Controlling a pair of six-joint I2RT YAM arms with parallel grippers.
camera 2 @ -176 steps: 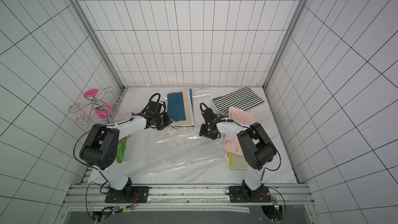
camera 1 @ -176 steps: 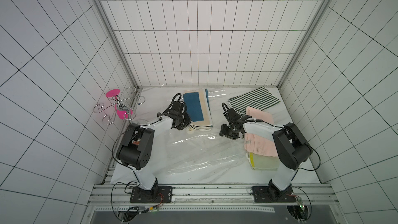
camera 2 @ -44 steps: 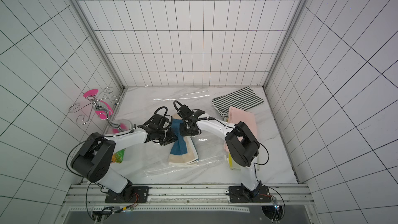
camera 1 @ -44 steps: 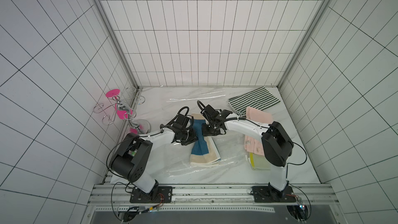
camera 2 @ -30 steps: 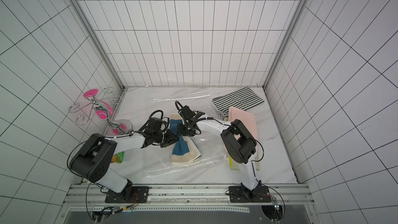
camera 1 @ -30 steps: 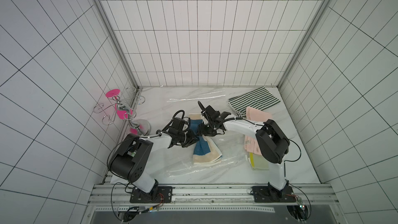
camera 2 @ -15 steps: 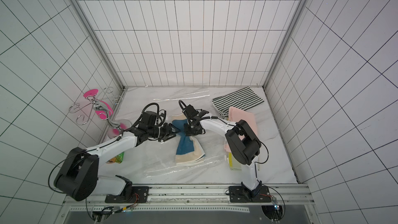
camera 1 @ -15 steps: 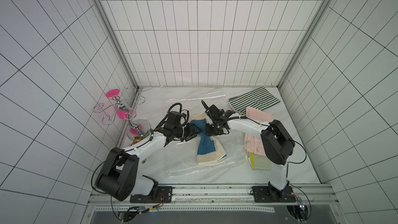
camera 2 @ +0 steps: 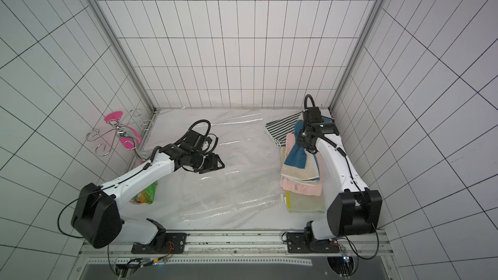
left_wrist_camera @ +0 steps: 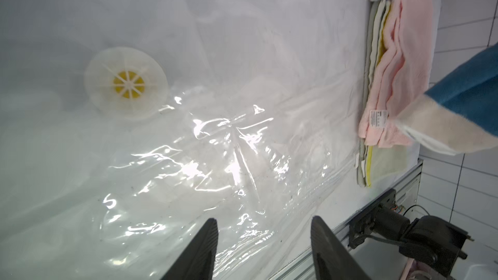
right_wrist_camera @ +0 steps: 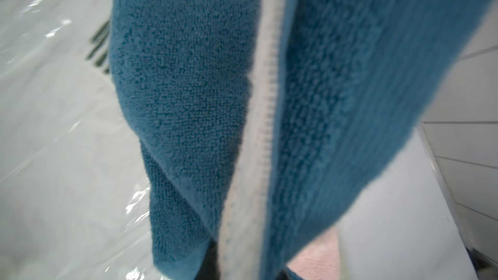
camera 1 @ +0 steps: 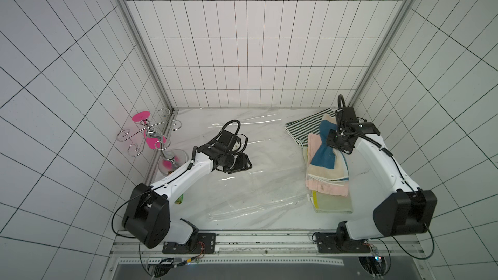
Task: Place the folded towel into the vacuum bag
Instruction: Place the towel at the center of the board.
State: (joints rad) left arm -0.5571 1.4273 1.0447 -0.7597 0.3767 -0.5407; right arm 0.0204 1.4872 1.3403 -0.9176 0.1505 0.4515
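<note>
Left wrist view: the left gripper (left_wrist_camera: pixel 264 219) hangs over the clear vacuum bag (left_wrist_camera: pixel 215 144), its jaws apart with nothing between them. In both top views the right gripper (camera 1: pixel 333 146) pinches the blue towel (camera 1: pixel 323 157). The towel hangs above the pink towel (camera 1: pixel 327 188) beside the bag, not inside it.

A chrome wire stand (camera 1: pixel 152 137) stands near a green packet (camera 2: pixel 147 193).

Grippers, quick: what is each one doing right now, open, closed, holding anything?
Left gripper: open, jaws apart, holding nothing.
Right gripper: closed on the blue towel.
</note>
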